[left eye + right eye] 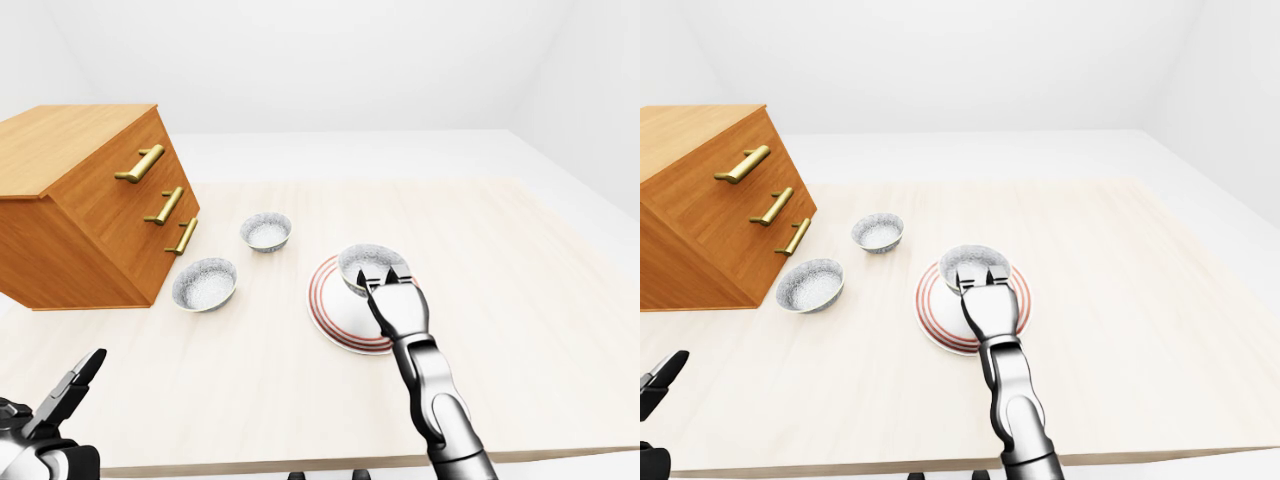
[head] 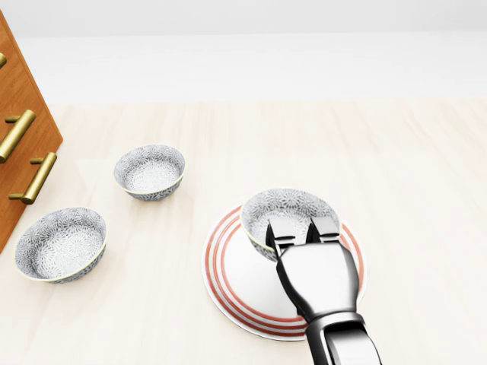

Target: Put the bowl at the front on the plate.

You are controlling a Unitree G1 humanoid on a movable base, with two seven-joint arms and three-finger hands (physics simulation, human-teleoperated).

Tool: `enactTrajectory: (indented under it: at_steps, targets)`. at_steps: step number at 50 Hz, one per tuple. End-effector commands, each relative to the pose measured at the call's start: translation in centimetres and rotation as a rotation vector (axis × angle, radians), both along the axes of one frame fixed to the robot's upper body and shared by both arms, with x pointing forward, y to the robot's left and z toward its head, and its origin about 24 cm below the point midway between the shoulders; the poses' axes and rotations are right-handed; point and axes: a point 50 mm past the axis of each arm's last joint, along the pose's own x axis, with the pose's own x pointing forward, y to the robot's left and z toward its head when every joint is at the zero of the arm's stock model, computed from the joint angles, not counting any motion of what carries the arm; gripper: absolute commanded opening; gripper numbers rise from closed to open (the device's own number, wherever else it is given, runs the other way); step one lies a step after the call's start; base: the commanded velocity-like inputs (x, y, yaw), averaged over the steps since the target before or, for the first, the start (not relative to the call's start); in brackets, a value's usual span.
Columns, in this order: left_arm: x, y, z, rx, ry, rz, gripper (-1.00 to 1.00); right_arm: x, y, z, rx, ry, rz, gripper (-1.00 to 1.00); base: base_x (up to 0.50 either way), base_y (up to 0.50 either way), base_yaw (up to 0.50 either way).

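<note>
A grey patterned bowl (image 2: pixel 289 207) is held above the white plate with red rings (image 2: pixel 232 285), toward the plate's upper part in the head view. My right gripper (image 2: pixel 302 228) reaches in from the bottom, and its fingers (image 2: pixel 281 230) hook over the bowl's near rim, closed on it; the thumb is hidden. My left gripper (image 1: pixel 75 385) hangs low at the bottom left of the left-eye view, fingers spread, holding nothing and far from the bowls.
Two more patterned bowls (image 2: pixel 150 171) (image 2: pixel 61 243) stand left of the plate. A tilted wooden drawer chest with brass handles (image 1: pixel 90 200) lies at the left. The light wooden table's near edge (image 1: pixel 300 465) runs along the bottom.
</note>
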Motion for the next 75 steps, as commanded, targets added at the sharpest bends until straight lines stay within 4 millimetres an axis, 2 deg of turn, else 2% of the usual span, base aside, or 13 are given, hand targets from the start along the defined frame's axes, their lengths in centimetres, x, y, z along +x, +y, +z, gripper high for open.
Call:
enactTrajectory:
  at_steps: [1, 18, 32, 42, 43, 44, 49, 55, 60, 65, 75]
  targets:
    - [0.0, 0.0, -0.1, -0.002, 0.003, -0.001, 1.0, 0.8, 0.1, -0.1, 0.078, -0.013, 0.004, -1.0, 0.0, 0.0, 0.0]
    - [0.0, 0.0, 0.1, -0.001, -0.002, 0.0, 1.0, 1.2, 0.3, -1.4, 0.108, 0.012, 0.007, -1.0, 0.0, 0.0, 0.0]
    - [0.2, 0.0, -0.4, -0.008, 0.008, -0.004, 1.0, 1.1, 0.1, -1.3, 0.105, 0.01, 0.002, -1.0, 0.0, 0.0, 0.0]
    - [-0.1, 0.0, 0.1, 0.003, -0.004, 0.001, 1.0, 1.1, 0.1, -1.3, 0.108, 0.01, 0.004, -1.0, 0.0, 0.0, 0.0]
    - [0.0, 0.0, -0.1, -0.003, 0.002, -0.002, 1.0, 1.1, 0.1, -1.2, 0.106, 0.009, 0.005, 0.2, 0.0, 0.0, 0.0]
    - [0.0, 0.0, 0.0, 0.0, -0.001, 0.0, 1.0, 1.1, 0.2, -1.1, 0.107, 0.004, 0.006, 1.0, 0.0, 0.0, 0.0]
    - [-0.3, 0.0, 0.6, 0.015, -0.018, 0.005, 1.0, 1.1, 0.3, -0.7, 0.099, -0.001, 0.011, 1.0, 0.0, 0.0, 0.0]
    - [-0.1, 0.0, 0.1, 0.004, -0.005, -0.002, 1.0, 1.2, 0.3, 0.8, 0.077, -0.025, 0.02, 1.0, 0.0, 0.0, 0.0]
    - [-0.3, 0.0, 0.7, 0.019, -0.023, 0.004, 1.0, 1.2, 0.7, 3.3, 0.024, -0.061, 0.031, 1.0, 0.0, 0.0, 0.0]
    - [-0.4, 0.0, 0.8, 0.023, -0.028, 0.005, 1.0, 1.3, 0.6, 4.6, -0.001, -0.086, 0.017, 1.0, 0.0, 0.0, 0.0]
    - [-0.1, 0.0, 0.1, 0.003, -0.007, -0.003, 1.0, 1.2, 0.5, 8.7, -0.07, -0.144, -0.023, 1.0, 0.0, 0.0, 0.0]
